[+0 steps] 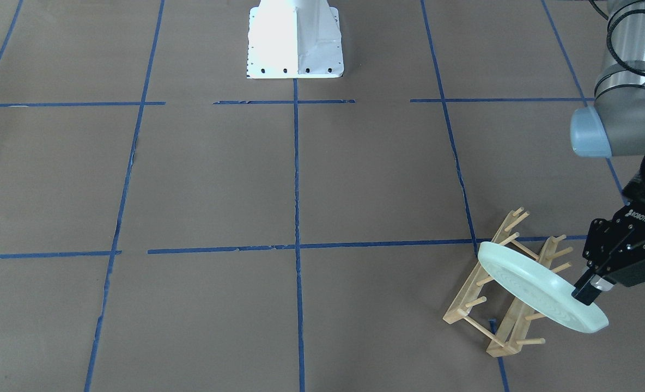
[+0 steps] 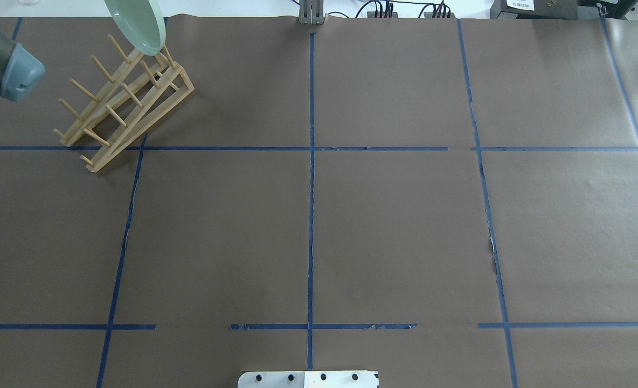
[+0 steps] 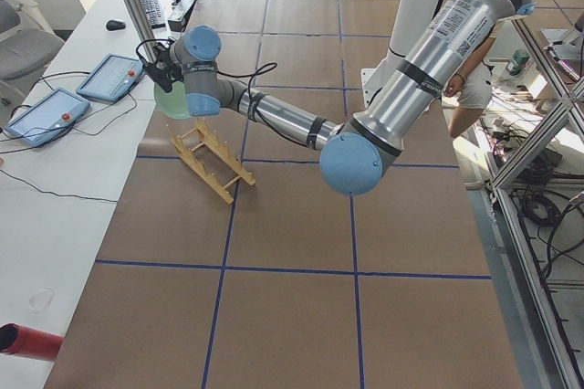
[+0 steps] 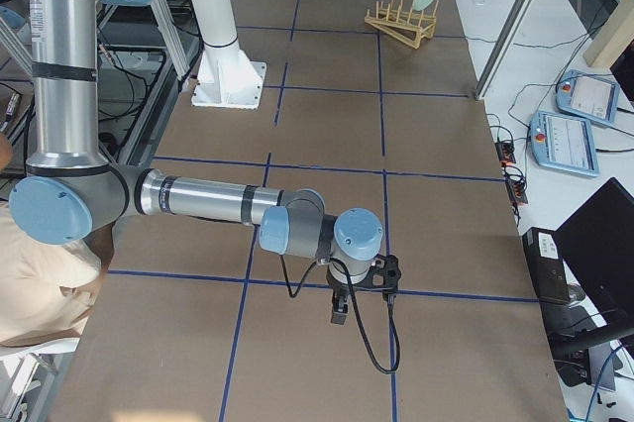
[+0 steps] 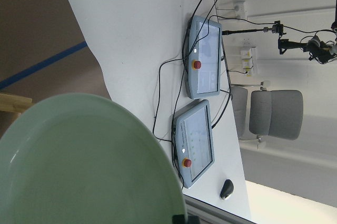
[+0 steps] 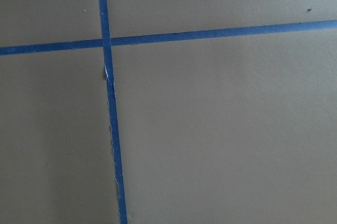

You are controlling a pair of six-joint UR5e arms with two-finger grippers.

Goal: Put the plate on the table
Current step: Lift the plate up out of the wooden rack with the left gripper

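Observation:
The pale mint-green plate [image 1: 535, 288] is held tilted on edge above the far end of the wooden peg rack [image 1: 510, 326]. My left gripper [image 1: 586, 291] is shut on its rim. The plate also shows in the overhead view [image 2: 138, 21], with its lower edge close to the rack's top pegs [image 2: 160, 59]; I cannot tell whether they touch. It fills the lower left of the left wrist view [image 5: 89, 166]. The brown-paper table [image 1: 355, 174] lies below. My right gripper [image 4: 339, 313] hangs low over the table far from the plate; I cannot tell whether it is open or shut.
The white robot base [image 1: 295, 41] stands at the table's middle edge. The rack [image 2: 125, 102] sits near the table's far left corner. Beyond that edge lie a white bench with two teach pendants [image 5: 202, 58] and cables. A red cylinder [image 3: 27, 341] lies on the bench.

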